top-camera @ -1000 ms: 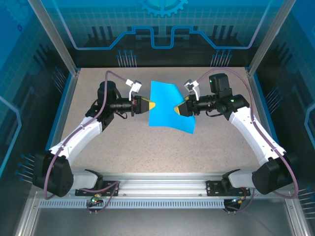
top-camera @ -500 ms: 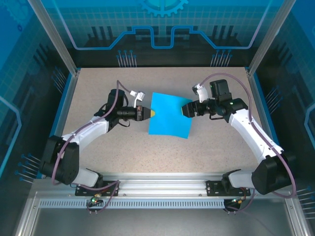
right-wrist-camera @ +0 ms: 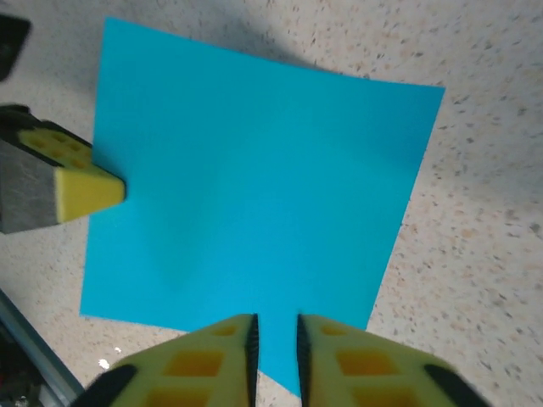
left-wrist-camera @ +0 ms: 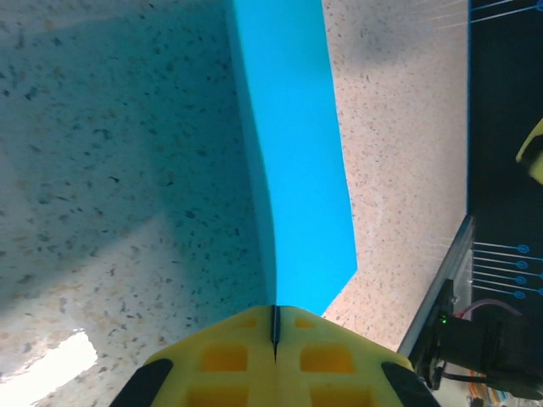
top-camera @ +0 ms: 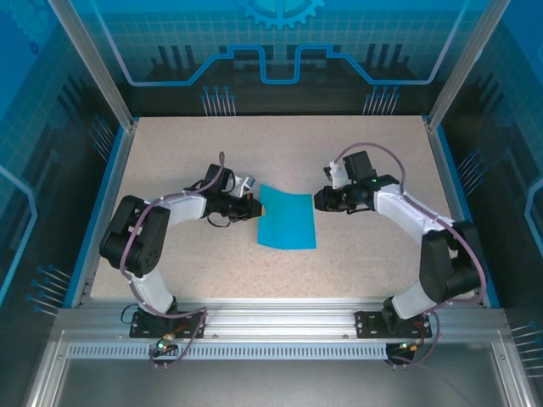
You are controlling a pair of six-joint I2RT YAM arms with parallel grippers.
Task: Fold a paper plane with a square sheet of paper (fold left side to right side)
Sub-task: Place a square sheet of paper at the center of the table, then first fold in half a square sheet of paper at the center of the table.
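Now the square sheet of paper (top-camera: 286, 219) is bowed, its left edge held up off the table (top-camera: 365, 254), roughly midway between the two arms, where a second ago it was hanging bowed in the air, pinched from both sides and held farther from the bases. Both arms are now sitting low over the surface, elbows drawn in. The left gripper (top-camera: 256, 206) is staying fully closed, its yellow tips meeting in a thin seam right at the sheet's left edge; the left wrist view is showing that edge running straight into the seam, so it is most likely still pinching the paper there. The right gripper (top-camera: 318, 201) is hovering at the sheet's right edge with its jaws standing a narrow slit apart. Blue is showing through that slit in the right wrist view, but whether the fingers are touching the paper I cannot tell. The sheet is looking like a plain, uncreased square, so the left-to-right fold is not yet made. Judging from this, the paper is being laid down to square it up. The left side is still in hand, ready to be carried over onto the right side.
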